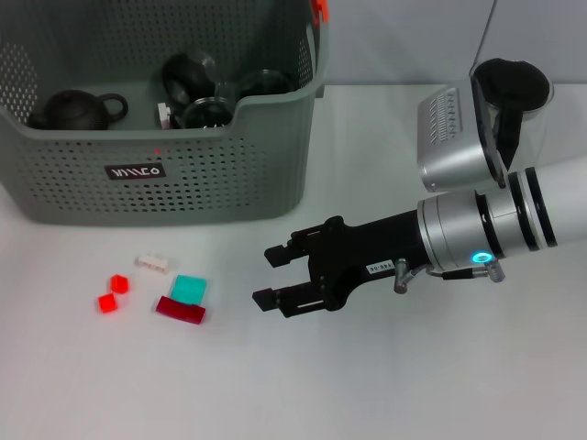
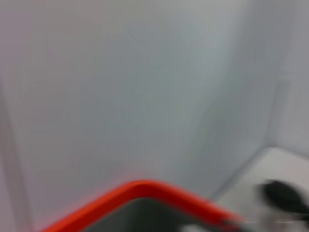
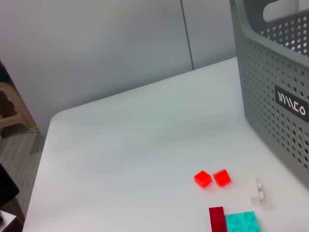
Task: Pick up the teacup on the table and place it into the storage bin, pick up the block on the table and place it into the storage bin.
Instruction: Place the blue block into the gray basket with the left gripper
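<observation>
In the head view, the storage bin (image 1: 165,174) stands at the far left of the white worktop (image 1: 385,385). Inside it lie a dark teapot (image 1: 78,110) and several dark cups (image 1: 188,78), so I judge the teacup step is done; no teacup is on the worktop. In front of the bin lies a group of small blocks: two small red blocks (image 1: 114,293), a white block (image 1: 152,263), a teal block (image 1: 189,290) and a dark red block (image 1: 180,310), this one touching the teal one. The right end effector (image 1: 268,275) reaches in from the right, low over the worktop, its two black fingers apart and holding nothing, pointing at the blocks but not yet at them. The step in hand seems to be the approach to a block. The next move calls for going more to the left and down, and taking one block without pushing its neighbours.

The left wrist view shows a wall, an orange rim (image 2: 145,193), part of the bin's grey inside and a black-lidded vessel at the right; the left end effector is not visible, and its arm seems to be moving.

The right wrist view shows the same blocks beside the bin's perforated wall, with the black label (image 3: 291,104) on it. The teal block and the dark red block touch each other here also.
</observation>
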Robot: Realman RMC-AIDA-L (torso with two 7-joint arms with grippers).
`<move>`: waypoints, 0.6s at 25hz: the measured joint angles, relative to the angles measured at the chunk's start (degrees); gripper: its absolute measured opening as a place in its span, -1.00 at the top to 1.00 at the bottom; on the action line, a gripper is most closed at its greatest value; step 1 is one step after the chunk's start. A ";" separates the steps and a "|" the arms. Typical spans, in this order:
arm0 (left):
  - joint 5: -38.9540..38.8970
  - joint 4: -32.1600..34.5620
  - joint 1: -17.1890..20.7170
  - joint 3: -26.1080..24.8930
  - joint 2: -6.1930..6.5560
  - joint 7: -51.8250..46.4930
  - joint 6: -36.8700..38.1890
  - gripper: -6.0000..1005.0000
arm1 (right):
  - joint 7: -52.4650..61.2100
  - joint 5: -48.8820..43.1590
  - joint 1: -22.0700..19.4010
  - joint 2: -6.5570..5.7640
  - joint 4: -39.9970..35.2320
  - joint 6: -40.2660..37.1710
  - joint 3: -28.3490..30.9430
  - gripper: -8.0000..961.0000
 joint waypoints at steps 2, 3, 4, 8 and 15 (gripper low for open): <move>3.42 -2.90 -1.25 1.65 0.09 -1.33 -5.41 0.20 | 0.20 0.00 0.01 0.00 -0.10 -0.16 -0.08 -0.41; 5.00 -3.61 -1.63 1.96 -0.11 -1.94 -7.23 0.20 | 0.23 0.00 0.02 0.00 -0.11 -0.22 -0.09 -0.41; 7.04 -4.27 -1.96 2.54 -0.48 -2.78 -9.24 0.20 | 0.22 0.00 0.02 0.00 -0.11 -0.24 -0.09 -0.41; 10.45 -3.72 -1.95 3.68 -1.71 -4.57 -12.38 0.13 | 0.08 0.01 0.05 0.00 -0.11 -0.25 -0.12 -0.41; 7.56 6.75 0.89 3.06 -3.72 -6.96 -6.76 -0.38 | -0.13 -0.01 0.05 0.00 -0.09 -0.33 0.01 -0.41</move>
